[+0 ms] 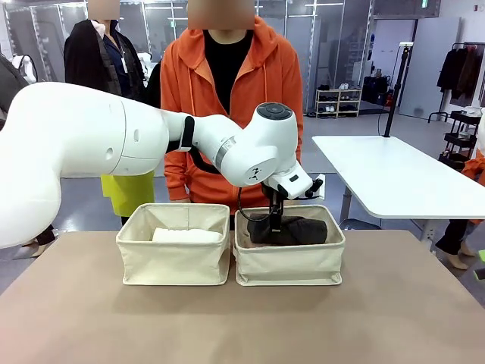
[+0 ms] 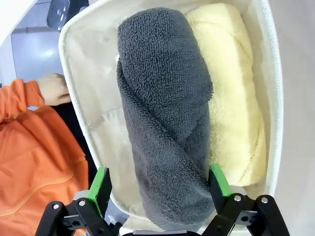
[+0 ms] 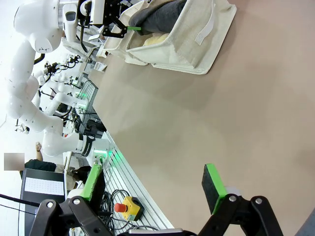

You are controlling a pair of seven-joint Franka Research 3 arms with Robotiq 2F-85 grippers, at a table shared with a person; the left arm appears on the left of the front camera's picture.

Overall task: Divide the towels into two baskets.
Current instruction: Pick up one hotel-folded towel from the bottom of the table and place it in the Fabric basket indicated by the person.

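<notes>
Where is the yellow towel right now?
The pale yellow towel lies in the right-hand basket, beside the dark grey towel that sits between the left gripper fingers.

Front cam: fixed, robot side, faces person across table [image 1: 394, 318]. Left wrist cam: close, straight down into right-hand basket [image 2: 272, 88]. Right wrist cam: rolled, farther off over tabletop. All three see that basket.

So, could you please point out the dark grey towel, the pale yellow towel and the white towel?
dark grey towel [image 2: 165, 113]: left wrist view, middle of the roll.
pale yellow towel [image 2: 234, 98]: left wrist view, upper side.
white towel [image 1: 186, 236]: front view, top surface.
</notes>
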